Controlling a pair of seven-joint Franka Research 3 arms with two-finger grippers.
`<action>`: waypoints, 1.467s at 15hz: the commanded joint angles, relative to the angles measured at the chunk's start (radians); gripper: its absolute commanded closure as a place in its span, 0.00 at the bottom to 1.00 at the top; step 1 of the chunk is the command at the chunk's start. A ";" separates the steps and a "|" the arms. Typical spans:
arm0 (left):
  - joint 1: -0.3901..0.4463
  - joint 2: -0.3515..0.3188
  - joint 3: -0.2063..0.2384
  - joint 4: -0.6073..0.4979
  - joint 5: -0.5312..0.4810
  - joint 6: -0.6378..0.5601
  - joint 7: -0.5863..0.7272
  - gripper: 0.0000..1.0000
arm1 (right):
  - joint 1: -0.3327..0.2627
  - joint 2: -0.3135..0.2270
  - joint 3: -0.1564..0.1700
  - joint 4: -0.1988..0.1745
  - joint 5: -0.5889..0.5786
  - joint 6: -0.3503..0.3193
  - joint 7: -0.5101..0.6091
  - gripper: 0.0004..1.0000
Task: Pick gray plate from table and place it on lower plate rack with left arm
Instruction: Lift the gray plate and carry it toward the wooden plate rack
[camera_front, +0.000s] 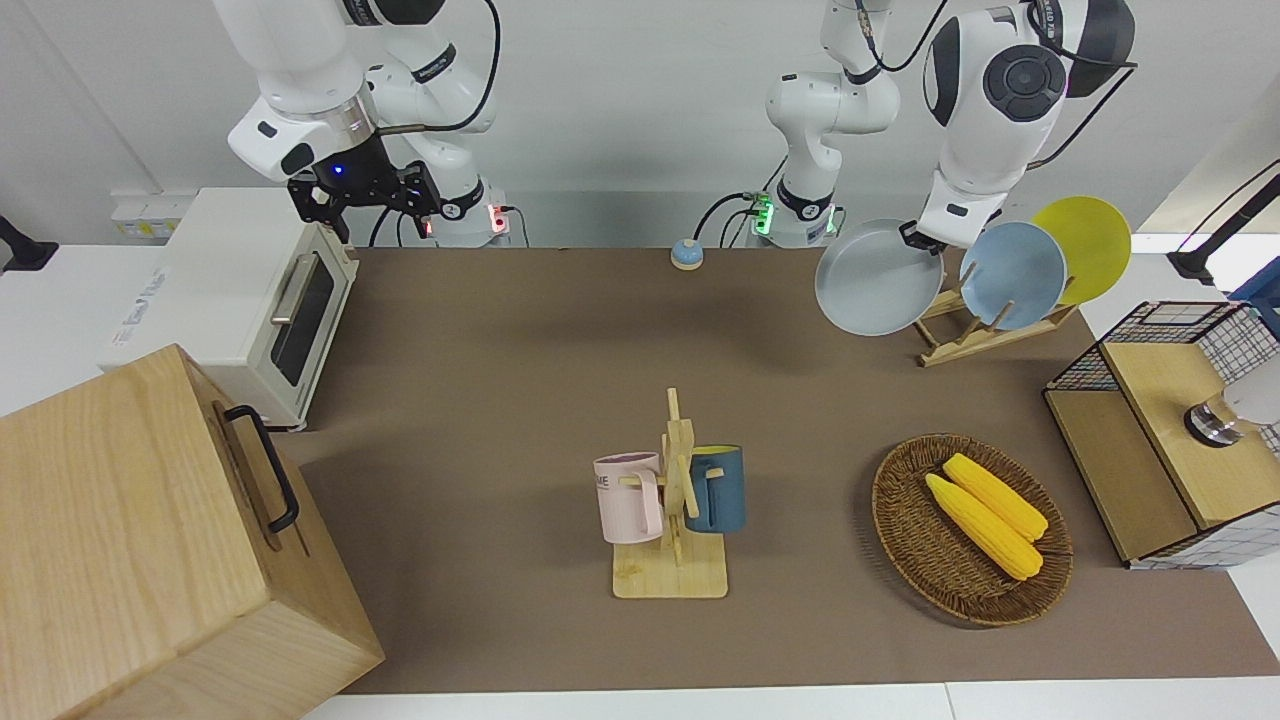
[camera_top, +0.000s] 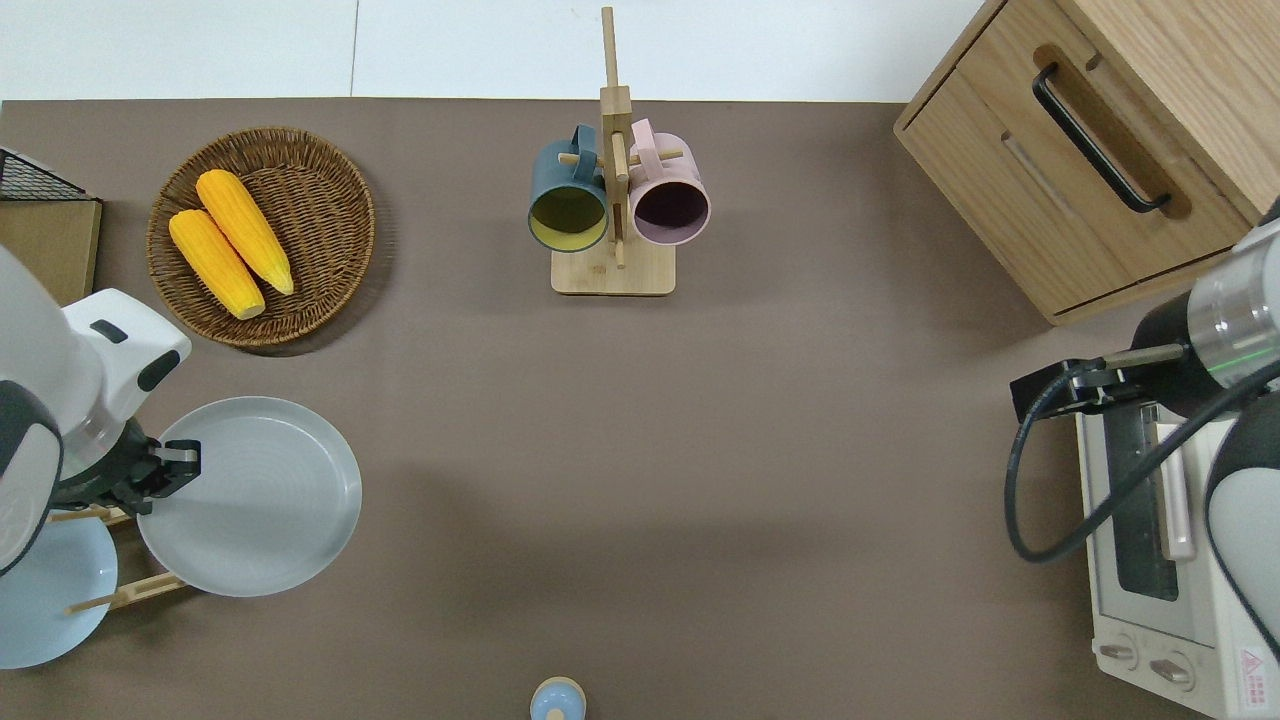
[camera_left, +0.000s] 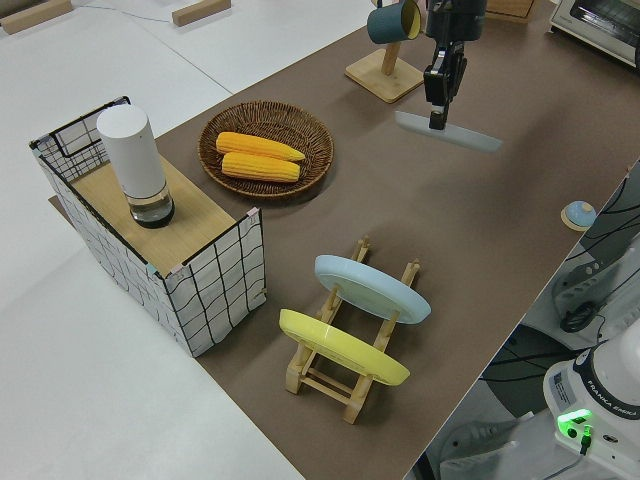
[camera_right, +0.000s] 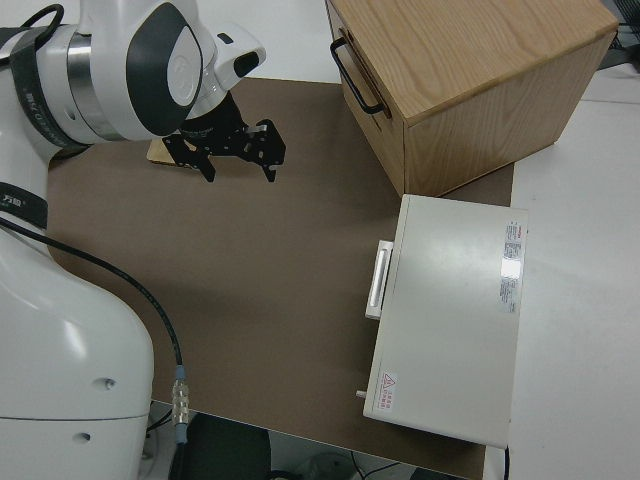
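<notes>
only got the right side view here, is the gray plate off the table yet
Observer: Yes. The left pincer grips the gray plate by its rim, up in the air.
Operator: is it in the rack
Observer: No. The lower plate rack holds only the light blue plate and the yellow plate.
Operator: any free slot
Observer: Yes. The rack's pegs toward the right arm's end of the table are bare, and the gray plate hangs partly over them.

The left gripper (camera_top: 170, 468) is held up in the air, and its fingers are closed tight. The right arm (camera_front: 330, 100) is parked.
</notes>
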 joint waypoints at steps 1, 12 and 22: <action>0.001 0.010 0.006 0.001 0.074 -0.018 0.030 1.00 | -0.023 -0.002 0.021 0.006 -0.005 -0.011 0.012 0.02; 0.001 0.024 0.057 -0.028 0.402 -0.004 0.114 1.00 | -0.023 -0.002 0.020 0.006 -0.005 -0.012 0.012 0.02; 0.001 0.036 0.057 -0.141 0.542 0.046 0.042 1.00 | -0.023 -0.002 0.020 0.006 -0.005 -0.012 0.012 0.02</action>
